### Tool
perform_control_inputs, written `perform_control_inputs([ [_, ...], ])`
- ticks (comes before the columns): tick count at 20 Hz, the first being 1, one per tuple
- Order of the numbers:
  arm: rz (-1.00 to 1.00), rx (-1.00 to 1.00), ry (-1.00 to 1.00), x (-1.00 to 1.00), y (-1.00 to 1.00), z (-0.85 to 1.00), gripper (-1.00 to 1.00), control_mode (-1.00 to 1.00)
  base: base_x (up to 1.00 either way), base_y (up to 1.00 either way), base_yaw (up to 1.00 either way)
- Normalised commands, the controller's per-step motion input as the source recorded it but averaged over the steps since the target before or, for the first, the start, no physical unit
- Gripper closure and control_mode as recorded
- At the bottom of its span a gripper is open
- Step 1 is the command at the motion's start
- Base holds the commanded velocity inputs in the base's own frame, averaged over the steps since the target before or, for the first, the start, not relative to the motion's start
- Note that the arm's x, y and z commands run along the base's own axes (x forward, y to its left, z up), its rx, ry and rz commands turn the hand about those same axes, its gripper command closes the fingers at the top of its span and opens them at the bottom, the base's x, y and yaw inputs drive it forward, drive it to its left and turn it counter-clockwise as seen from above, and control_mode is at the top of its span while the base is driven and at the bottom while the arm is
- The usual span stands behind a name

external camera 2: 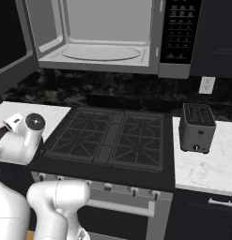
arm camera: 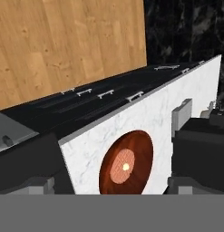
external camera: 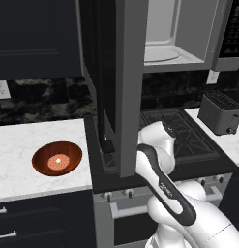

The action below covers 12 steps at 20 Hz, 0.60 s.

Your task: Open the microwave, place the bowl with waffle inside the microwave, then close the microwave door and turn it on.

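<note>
Bowl [external camera: 57, 158] with waffle [external camera: 57, 161] sits left of open microwave door [external camera: 122, 87].

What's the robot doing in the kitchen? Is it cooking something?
It is getting ready to warm up a waffle. The microwave above the stove is already open, its door swung wide, and nothing is on the turntable yet. The reddish-brown bowl with the small waffle in it sits on the white marble counter left of the stove. The robot's gripper is open and holds nothing, pointed at the bowl, so picking it up looks like the next step.
</note>
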Motion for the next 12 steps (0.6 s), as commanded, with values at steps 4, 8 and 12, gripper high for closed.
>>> perform_control_inputs([
  [4,0.0,0.0,0.0,0.11,0.19,-0.17,-1.0,-1.0,0.0,0.0,0.0],
  [8,0.0,0.0,0.0,0.15,0.2,-0.17,-1.0,-1.0,0.0,0.0,0.0],
  [12,0.0,0.0,0.0,0.15,0.23,-0.16,-1.0,-1.0,0.0,0.0,0.0],
])
